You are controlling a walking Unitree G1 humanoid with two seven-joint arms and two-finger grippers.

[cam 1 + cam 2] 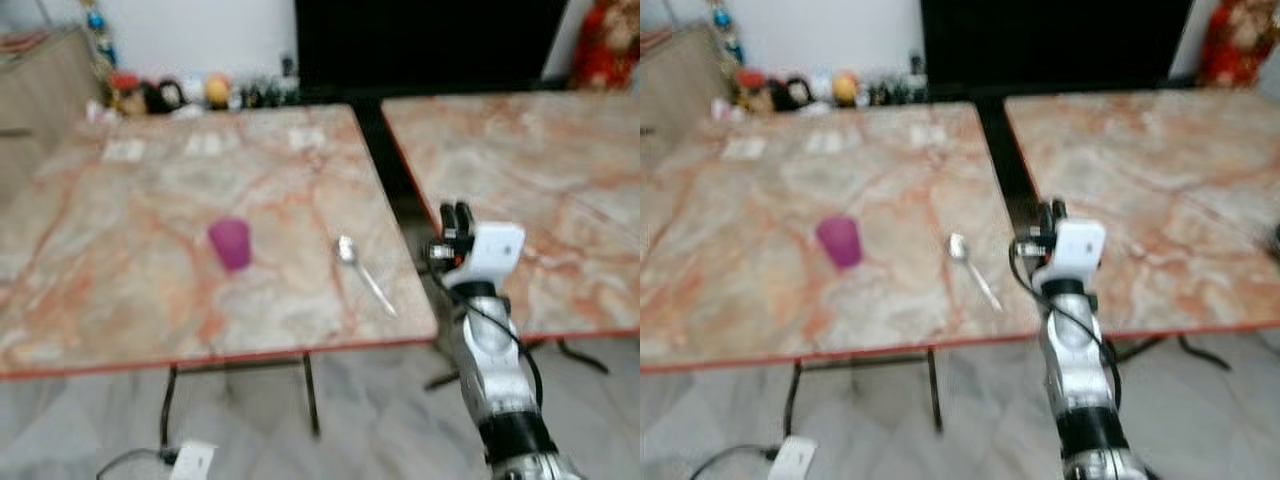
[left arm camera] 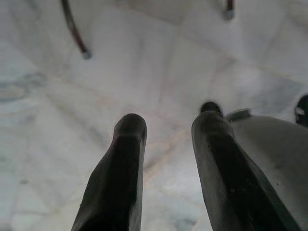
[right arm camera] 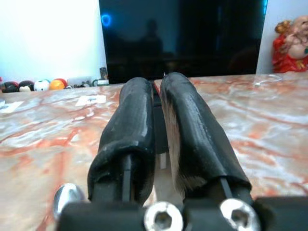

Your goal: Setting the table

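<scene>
Looks like a between-items phase: a cup [image 1: 231, 243] and a spoon [image 1: 364, 274] lie on the left table [image 1: 120, 310], cup upright left of the spoon, the two apart, spoon near the table's right edge with its bowl pointing away from the robot. Right gripper [image 1: 456, 224] is raised over the gap between the left table and the right table [image 1: 560, 190], just right of the spoon, touching nothing. Its fingers [image 3: 137, 144] are slightly apart, nothing between them. Right arm is bent up from below, wrist level, fingers aiming forward across the tabletops toward the dark screen [image 3: 183, 33]. Left gripper [image 2: 166, 144] hangs idle, aimed at the floor [image 2: 48, 120], fingers parted and empty. Likely next: go fetch another piece, or open the right jaws and reposition the spoon. Head views are blurred, probably from motion.
</scene>
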